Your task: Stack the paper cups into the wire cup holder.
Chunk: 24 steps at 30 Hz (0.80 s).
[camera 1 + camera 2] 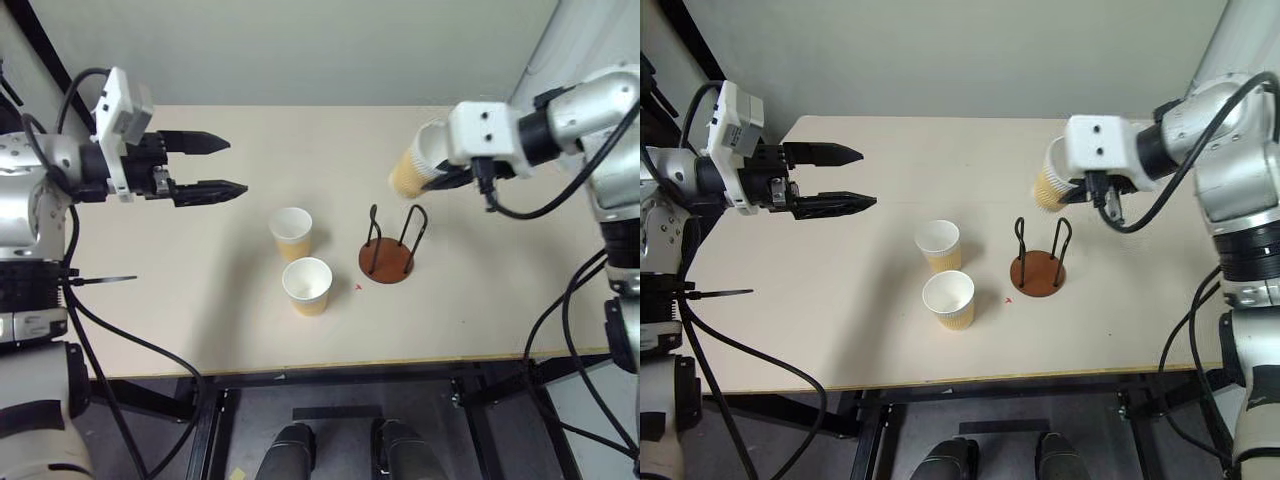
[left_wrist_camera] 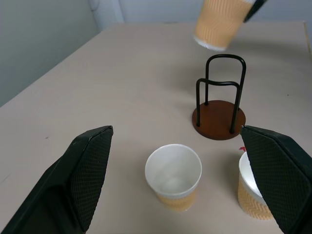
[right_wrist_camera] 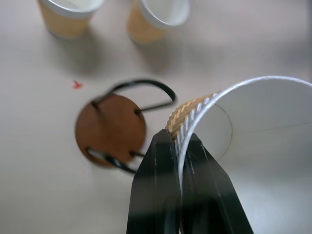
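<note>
Two paper cups stand upright on the table, one (image 1: 291,233) just behind the other (image 1: 307,285), both left of the wire cup holder (image 1: 386,260). The holder has a reddish-brown round base and two black wire loops, and nothing is in it. My right gripper (image 1: 440,178) is shut on the rim of a third paper cup (image 1: 410,172). That cup hangs tilted in the air, above and slightly behind the holder. In the right wrist view the fingers (image 3: 163,161) pinch the cup's wall (image 3: 253,126) over the holder (image 3: 111,129). My left gripper (image 1: 237,165) hovers open, left of the cups, holding nothing.
The beige table (image 1: 200,300) runs to a front edge near me and to a grey wall at the back. A small red mark (image 1: 358,287) lies on the table just left of the holder's base. Black cables hang off both arms at the table's sides.
</note>
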Motion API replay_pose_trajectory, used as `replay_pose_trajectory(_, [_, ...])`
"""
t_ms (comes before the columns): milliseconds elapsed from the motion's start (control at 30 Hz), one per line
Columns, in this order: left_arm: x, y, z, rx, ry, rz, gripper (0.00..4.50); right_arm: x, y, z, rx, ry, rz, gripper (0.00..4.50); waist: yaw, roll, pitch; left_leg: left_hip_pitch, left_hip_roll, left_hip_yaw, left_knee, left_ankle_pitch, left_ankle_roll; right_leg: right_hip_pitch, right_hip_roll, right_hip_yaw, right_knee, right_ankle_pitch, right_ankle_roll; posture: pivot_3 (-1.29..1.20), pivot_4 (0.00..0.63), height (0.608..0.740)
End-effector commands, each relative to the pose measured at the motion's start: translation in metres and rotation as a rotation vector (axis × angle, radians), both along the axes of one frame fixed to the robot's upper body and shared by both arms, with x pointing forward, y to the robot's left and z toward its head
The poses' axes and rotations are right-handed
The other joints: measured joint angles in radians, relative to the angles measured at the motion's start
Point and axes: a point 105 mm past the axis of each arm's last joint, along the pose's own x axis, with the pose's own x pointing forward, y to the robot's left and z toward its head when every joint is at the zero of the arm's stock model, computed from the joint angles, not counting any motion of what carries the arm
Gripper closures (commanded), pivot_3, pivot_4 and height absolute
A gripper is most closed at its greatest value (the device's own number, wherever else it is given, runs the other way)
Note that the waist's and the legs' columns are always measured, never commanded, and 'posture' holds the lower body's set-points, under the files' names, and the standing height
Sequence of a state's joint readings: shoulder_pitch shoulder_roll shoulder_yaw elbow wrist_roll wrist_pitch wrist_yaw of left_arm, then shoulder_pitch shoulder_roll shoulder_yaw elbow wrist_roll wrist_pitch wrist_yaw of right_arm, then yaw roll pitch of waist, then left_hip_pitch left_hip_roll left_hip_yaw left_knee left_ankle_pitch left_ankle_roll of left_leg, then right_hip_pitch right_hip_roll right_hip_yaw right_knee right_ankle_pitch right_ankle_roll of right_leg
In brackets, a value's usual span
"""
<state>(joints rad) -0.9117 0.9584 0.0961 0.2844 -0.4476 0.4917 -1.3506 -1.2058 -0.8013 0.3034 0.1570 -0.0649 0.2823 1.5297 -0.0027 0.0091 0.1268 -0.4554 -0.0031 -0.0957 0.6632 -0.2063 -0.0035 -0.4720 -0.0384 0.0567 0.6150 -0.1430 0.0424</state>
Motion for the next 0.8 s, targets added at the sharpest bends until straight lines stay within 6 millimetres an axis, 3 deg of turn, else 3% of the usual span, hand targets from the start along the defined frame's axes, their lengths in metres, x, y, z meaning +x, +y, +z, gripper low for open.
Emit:
replay_pose_trajectory(33, [-0.006, 0.001, 0.013, 0.002, -0.054, -0.004, 0.0, 0.004, -0.001, -0.005, -0.082, -0.038, 0.019, 4.44, 0.002, 0.0, 0.0, 0.0, 0.0, 0.0, 0.0, 0.0, 0.0, 0.0, 0.0, 0.0, 0.0, 0.0, 0.0, 0.0, 0.15, 0.74])
replay_pose_trajectory(333, [-0.01, 0.006, 0.013, 0.001, -0.054, 0.015, 0.0, 0.004, -0.012, -0.025, -0.177, 0.003, 0.041, 4.44, 0.001, 0.0, 0.0, 0.0, 0.0, 0.0, 0.0, 0.0, 0.0, -0.001, 0.0, 0.0, 0.002, 0.0, 0.0, 0.0, 0.15, 0.74])
replay_pose_trajectory(567, [-0.009, 0.005, 0.014, 0.004, -0.057, 0.017, 0.0, 0.004, -0.001, -0.031, -0.185, -0.007, 0.078, 4.44, 0.0, 0.0, 0.0, 0.001, 0.0, 0.0, 0.001, 0.001, -0.001, -0.001, 0.0, 0.0, 0.005, 0.0, 0.0, 0.0, 0.15, 0.74])
replay_pose_trajectory(667, [-0.008, 0.005, 0.014, 0.005, -0.059, 0.015, 0.0, 0.003, 0.005, -0.034, -0.177, -0.002, 0.096, 3.88, -0.001, 0.0, 0.0, 0.001, 0.0, 0.0, 0.001, 0.001, -0.001, -0.002, 0.0, 0.0, 0.006, 0.0, 0.0, 0.0, 0.15, 0.74])
replay_pose_trajectory(800, [-0.007, 0.003, 0.013, 0.008, -0.059, 0.012, 0.0, 0.004, 0.017, -0.031, -0.122, -0.022, 0.106, 2.6, -0.001, 0.0, 0.0, 0.001, 0.0, 0.0, 0.001, 0.001, -0.001, -0.002, 0.0, 0.0, 0.007, -0.001, -0.001, 0.0, 0.15, 0.74])
